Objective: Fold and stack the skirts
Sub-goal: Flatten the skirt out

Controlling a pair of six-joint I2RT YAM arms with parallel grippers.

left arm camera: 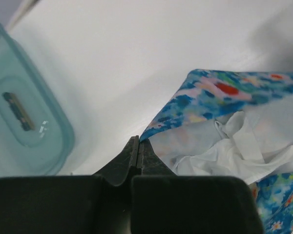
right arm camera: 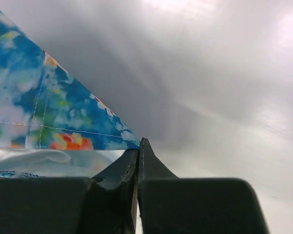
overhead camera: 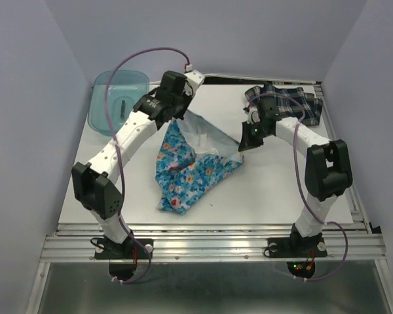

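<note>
Item 1, bright blue floral cloth skirt (overhead camera: 183, 170): middle of white bench (overhead camera: 268, 190), unfolded, pale lining showing; left tool (left arm camera: 137, 146) and right tool (right arm camera: 139, 148) each pinch a corner.
Item 2, dark navy-and-white plaid skirt (overhead camera: 285, 101): crumpled far right, untouched.
Stack: none yet.

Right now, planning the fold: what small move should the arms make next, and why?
Probably lift both corners together to spread it flat: the left gripper and right gripper each pinch a corner of the flowered skirt, which lies crumpled.
</note>
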